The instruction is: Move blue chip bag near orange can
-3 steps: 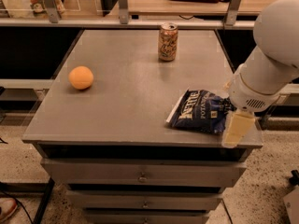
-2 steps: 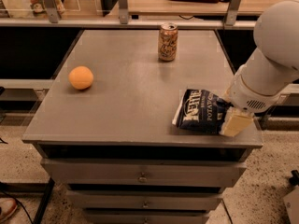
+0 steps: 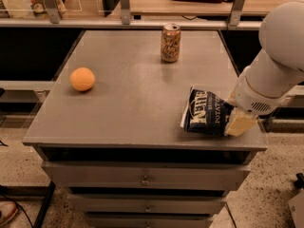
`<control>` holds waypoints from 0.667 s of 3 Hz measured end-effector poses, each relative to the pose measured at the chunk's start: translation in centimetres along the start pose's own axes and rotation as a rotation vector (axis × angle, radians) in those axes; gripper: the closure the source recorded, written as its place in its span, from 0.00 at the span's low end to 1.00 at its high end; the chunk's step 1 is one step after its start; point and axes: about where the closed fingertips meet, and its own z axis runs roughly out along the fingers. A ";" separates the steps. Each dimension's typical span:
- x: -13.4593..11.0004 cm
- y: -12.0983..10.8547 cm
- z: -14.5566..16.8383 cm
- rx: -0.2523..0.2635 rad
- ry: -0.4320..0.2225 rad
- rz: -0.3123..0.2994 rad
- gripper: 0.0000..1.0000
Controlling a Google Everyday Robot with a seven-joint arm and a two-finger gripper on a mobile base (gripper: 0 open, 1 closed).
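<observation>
The blue chip bag (image 3: 204,112), dark navy with white lettering, lies at the front right of the grey table (image 3: 133,103). My gripper (image 3: 233,118) comes in from the right and is shut on the bag's right edge. One tan finger (image 3: 240,124) shows in front of the bag, near the table's front edge. The orange can (image 3: 170,42) stands upright at the back middle of the table, well beyond the bag. The bag's right end is hidden by the gripper and the white arm (image 3: 275,65).
A round orange fruit (image 3: 82,79) sits on the left of the table. Drawers (image 3: 142,179) lie below the table's front edge. A rail with metal posts (image 3: 124,4) runs behind the table. Speckled floor lies to the right.
The bag's left edge has slid a little to the right as my gripper closed. The can and the fruit have not moved.
</observation>
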 end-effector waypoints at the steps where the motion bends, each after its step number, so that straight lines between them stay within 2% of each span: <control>1: 0.0 0.0 0.0 -0.001 0.001 -0.001 1.00; 2: -0.2 -0.3 -0.5 0.012 -0.005 -0.002 1.00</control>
